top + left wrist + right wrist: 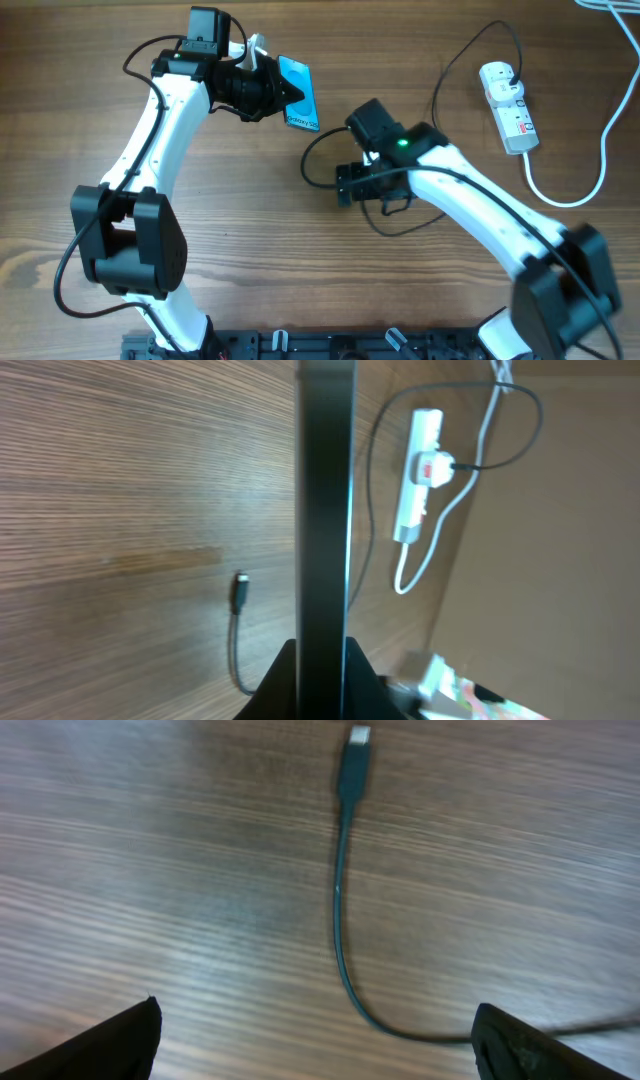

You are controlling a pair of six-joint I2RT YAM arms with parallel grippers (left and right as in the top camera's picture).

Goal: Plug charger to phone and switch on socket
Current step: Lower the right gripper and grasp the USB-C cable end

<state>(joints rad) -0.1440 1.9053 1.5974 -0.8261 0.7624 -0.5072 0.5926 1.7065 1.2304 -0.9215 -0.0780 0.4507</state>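
My left gripper [285,92] is shut on the phone [300,90] and holds it above the table at the back, teal screen up. In the left wrist view the phone [325,510] shows edge-on as a dark bar between the fingers [322,680]. The charger, a thin black cable [308,160], loops on the table by my right gripper [343,185]. Its connector tip [357,740] lies ahead of the open, empty right fingers [320,1040] and also shows in the left wrist view [241,588]. The white socket [510,110] lies at the far right, and the left wrist view shows it too [418,470].
A thick white cord [600,170] runs from the socket toward the right table edge. The black cable arcs from the socket's plug [503,93] across the back of the table. Both arm bases stand at the front edge.
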